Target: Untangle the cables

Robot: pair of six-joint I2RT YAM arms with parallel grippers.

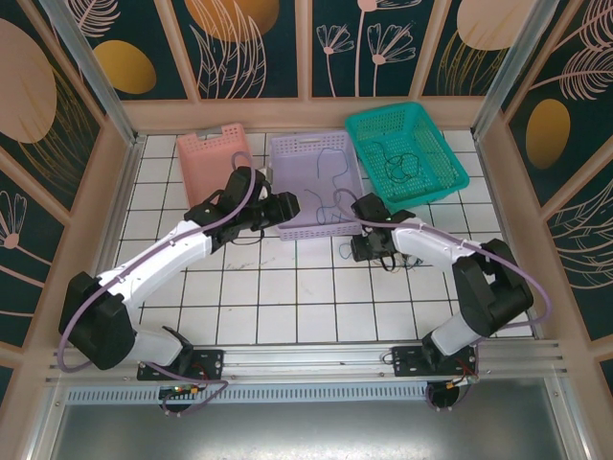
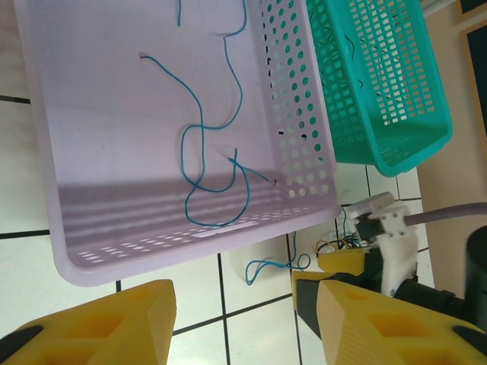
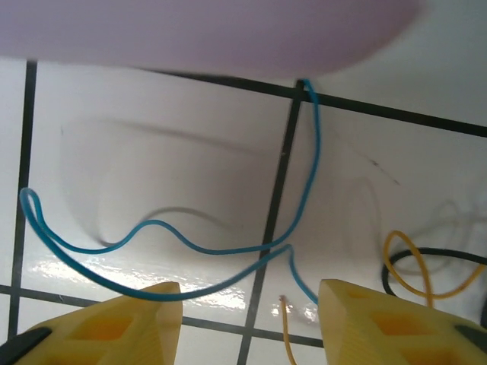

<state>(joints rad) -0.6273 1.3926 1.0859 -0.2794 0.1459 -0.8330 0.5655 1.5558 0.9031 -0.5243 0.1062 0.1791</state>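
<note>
Top external view: three baskets stand in a row at the far side of the white tiled table (image 1: 287, 307), the pink basket (image 1: 211, 163) on the left, the lilac basket (image 1: 302, 163) in the middle and the green basket (image 1: 436, 187) on the right. The left gripper (image 1: 290, 207) sits at the lilac basket's near left corner. The right gripper (image 1: 370, 251) is low over the tiles, just in front of that basket's near right corner. The cables (image 1: 388, 261) lie as a small loose tangle on the tiles, under and beside the right gripper. Two blue wires lie squiggled on the lilac basket's floor, well apart from the tangle. A dark wire (image 1: 397, 168) lies coiled in the green basket. Left wrist view: the left gripper's jaws stand wide apart with nothing between them, over tile just short of the lilac basket's near wall. Right wrist view: the right gripper's jaws are also wide and grip nothing. A blue strand (image 3: 190, 251) of the tangle arches up off the tile ahead of the fingertips; it doubles back in a long narrow loop to the left, and one end runs up to the basket's blurred rim. A yellow wire (image 3: 411, 266) and a black wire (image 3: 441, 255) loop together just beside the right-hand finger. A yellow tip pokes up between the jaws, touching neither.
</note>
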